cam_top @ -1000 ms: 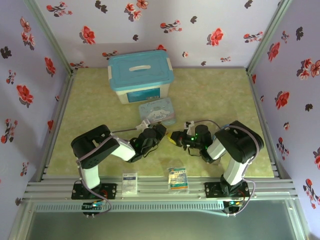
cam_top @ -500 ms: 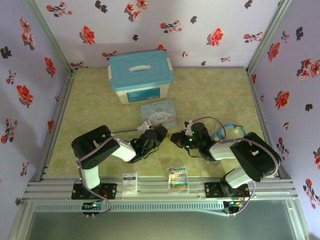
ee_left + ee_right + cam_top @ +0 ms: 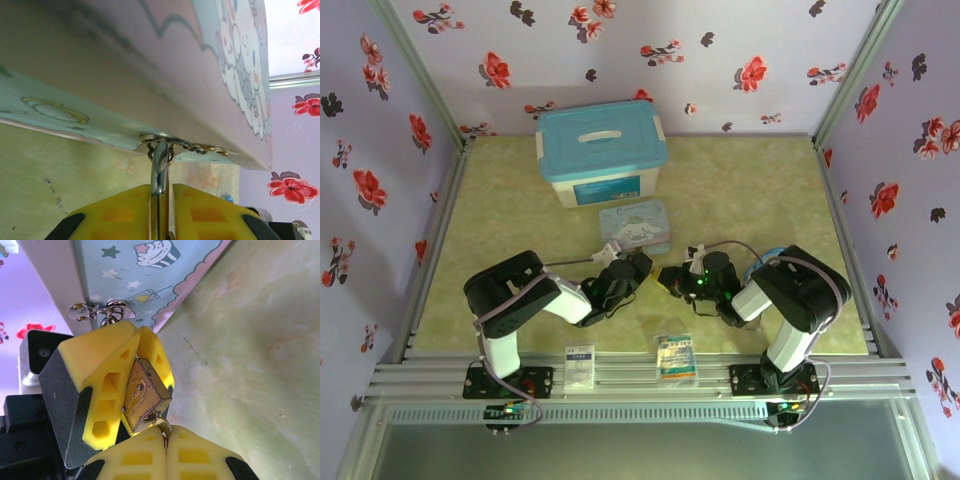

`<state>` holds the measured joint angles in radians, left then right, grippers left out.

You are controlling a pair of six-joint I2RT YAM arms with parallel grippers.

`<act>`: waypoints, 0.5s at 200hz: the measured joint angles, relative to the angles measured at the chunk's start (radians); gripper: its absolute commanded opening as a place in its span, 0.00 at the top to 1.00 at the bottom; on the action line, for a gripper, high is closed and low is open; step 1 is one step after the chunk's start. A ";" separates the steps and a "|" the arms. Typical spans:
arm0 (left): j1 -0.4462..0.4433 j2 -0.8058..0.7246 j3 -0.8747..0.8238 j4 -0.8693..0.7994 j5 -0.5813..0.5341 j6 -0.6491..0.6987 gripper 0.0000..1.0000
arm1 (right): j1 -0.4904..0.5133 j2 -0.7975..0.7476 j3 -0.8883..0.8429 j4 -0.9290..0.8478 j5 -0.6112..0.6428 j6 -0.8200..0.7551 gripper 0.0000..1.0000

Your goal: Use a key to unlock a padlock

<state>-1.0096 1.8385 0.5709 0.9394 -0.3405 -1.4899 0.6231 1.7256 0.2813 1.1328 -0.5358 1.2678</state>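
The brass padlock (image 3: pixel 145 395) hangs by its silvery shackle (image 3: pixel 159 162) from the hasp (image 3: pixel 165 141) of the light-blue cartoon tin (image 3: pixel 635 224). My left gripper (image 3: pixel 161 200) is shut on the padlock, its yellow fingers (image 3: pixel 107 375) clamped on both sides of the body. The small key (image 3: pixel 163 424) sits in the keyhole at the padlock's bottom end. My right gripper (image 3: pixel 166 450) is shut on the key's head. In the top view the two grippers meet tip to tip just in front of the tin, left gripper (image 3: pixel 640 267), right gripper (image 3: pixel 667 277).
A white box with a blue lid (image 3: pixel 602 152) stands behind the tin at the back. Two small packets (image 3: pixel 580 366) (image 3: pixel 676 357) lie on the front rail. Flowered walls close in the left, back and right sides.
The right arm's elbow swung out to the right and came back, and its wrist turned, with the gripper staying at the padlock. The left arm has hardly moved.
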 measured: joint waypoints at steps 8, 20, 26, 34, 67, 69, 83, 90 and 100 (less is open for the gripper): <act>0.000 0.000 -0.002 0.003 -0.002 0.000 1.00 | 0.000 0.010 0.000 0.013 -0.002 0.012 0.98; 0.000 0.001 -0.003 0.006 -0.005 0.001 1.00 | 0.000 0.014 -0.001 0.022 -0.003 0.024 0.83; 0.000 0.001 -0.003 0.008 -0.004 0.001 1.00 | 0.000 0.014 -0.002 0.024 -0.002 0.028 0.77; -0.001 0.001 -0.004 0.011 0.003 0.000 1.00 | 0.000 0.014 -0.001 0.029 0.005 0.027 0.73; -0.005 0.001 -0.011 0.030 0.017 0.000 1.00 | -0.001 -0.032 -0.014 -0.043 0.029 -0.011 0.69; -0.005 0.001 -0.011 0.031 0.019 0.000 1.00 | -0.001 -0.040 -0.015 -0.051 0.030 -0.015 0.69; -0.008 0.001 -0.011 0.032 0.028 0.000 1.00 | -0.001 -0.086 -0.018 -0.114 0.041 -0.044 0.70; -0.010 0.001 -0.011 0.032 0.032 0.001 1.00 | -0.001 -0.109 -0.019 -0.144 0.047 -0.058 0.70; -0.012 0.001 -0.011 0.032 0.038 0.006 1.00 | -0.002 -0.140 -0.019 -0.183 0.058 -0.075 0.69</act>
<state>-1.0214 1.8393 0.5594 0.9710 -0.3023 -1.4841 0.6216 1.5852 0.2626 0.9493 -0.4782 1.1927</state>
